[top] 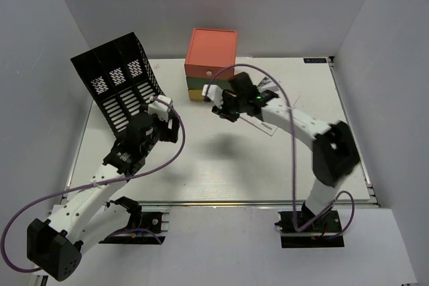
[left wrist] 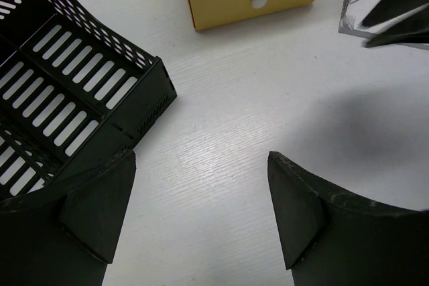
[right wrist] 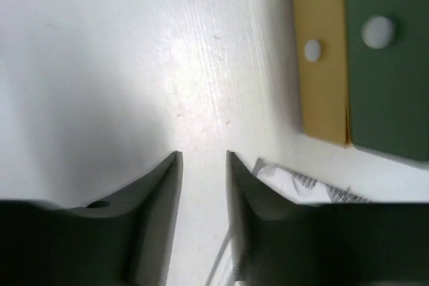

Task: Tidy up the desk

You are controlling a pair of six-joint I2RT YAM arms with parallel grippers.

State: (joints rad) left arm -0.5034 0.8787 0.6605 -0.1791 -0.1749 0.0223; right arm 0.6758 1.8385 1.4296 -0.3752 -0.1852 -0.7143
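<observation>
Seemingly the right tool (right wrist: 203, 159) is lining up on the flat printed packet (right wrist: 301, 182) lying just right of the drawer unit (top: 211, 65), far-centre on the white counter (top: 221, 165) that spreads beneath both arms; next it must settle over the packet's edge and descend. Its jaws stand narrowly parted, holding nothing. The left tool (left wrist: 201, 159) gapes wide, also holding nothing, beside the black rack (left wrist: 67, 98)
</observation>
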